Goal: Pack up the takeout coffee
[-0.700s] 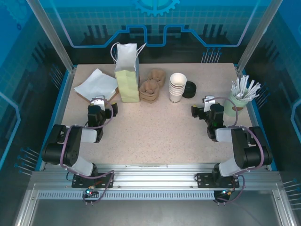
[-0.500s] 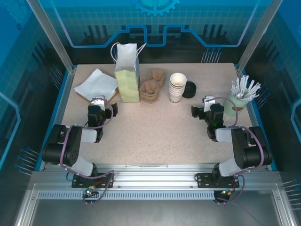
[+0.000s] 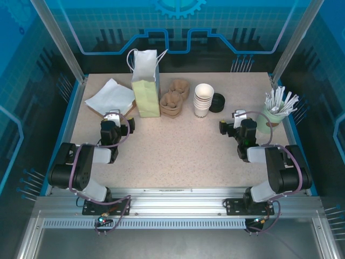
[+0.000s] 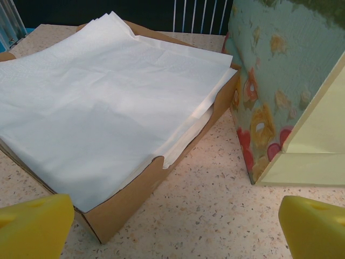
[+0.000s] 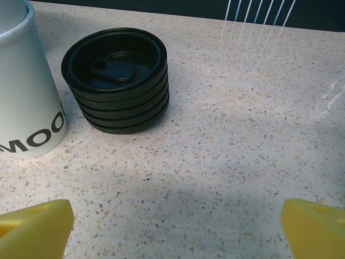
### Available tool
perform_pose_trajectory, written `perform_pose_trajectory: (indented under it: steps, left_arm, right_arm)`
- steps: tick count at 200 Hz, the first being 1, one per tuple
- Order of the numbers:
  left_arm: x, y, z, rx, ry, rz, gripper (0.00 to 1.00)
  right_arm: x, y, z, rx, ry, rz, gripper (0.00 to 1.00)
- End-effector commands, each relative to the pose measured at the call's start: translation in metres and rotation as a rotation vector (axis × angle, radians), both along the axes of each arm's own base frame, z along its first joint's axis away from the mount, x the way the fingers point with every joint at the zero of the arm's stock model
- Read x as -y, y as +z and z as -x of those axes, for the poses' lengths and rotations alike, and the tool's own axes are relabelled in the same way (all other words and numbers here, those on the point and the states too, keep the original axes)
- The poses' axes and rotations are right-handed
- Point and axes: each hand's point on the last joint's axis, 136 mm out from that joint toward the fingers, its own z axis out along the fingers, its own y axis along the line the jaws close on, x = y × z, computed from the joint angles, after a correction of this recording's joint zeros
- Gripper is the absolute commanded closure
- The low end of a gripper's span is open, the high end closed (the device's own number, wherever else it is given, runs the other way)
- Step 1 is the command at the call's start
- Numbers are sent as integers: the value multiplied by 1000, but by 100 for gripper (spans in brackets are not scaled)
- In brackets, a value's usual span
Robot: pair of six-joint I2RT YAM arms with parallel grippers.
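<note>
The takeout coffee is out of view. My left gripper [image 3: 116, 123] rests low over the table's left side, open, its yellow fingertips [image 4: 32, 224] far apart with bare table between them. It faces a brown tray [image 4: 135, 194] of white napkins [image 4: 108, 97] and a pale green paper bag [image 4: 280, 81]. My right gripper [image 3: 237, 123] sits on the right side, open too, with nothing between its fingertips [image 5: 315, 226]. It faces a stack of black lids [image 5: 116, 81] and a white cup [image 5: 27, 91].
The paper bag [image 3: 145, 86] stands upright at the back, napkins [image 3: 110, 97] to its left, brown pulp cup carriers [image 3: 173, 98] to its right. Then come the white cup stack [image 3: 204, 100] and black lids [image 3: 216, 102]. A green cup of stirrers [image 3: 272, 116] stands far right.
</note>
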Motion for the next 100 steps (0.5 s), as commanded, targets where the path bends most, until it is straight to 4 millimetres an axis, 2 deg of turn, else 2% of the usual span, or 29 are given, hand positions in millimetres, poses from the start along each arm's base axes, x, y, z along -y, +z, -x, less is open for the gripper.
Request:
perform_pose_trajectory:
  steps: [1,100]
  left_arm:
    - [0,0,0,7,-14,-11,1]
    - [-3,4,0,13,-3,-4,1]
  right_arm:
    - [0,7,-4,21,2,-13,0]
    - [1,9,-5,10,-9,-10,0]
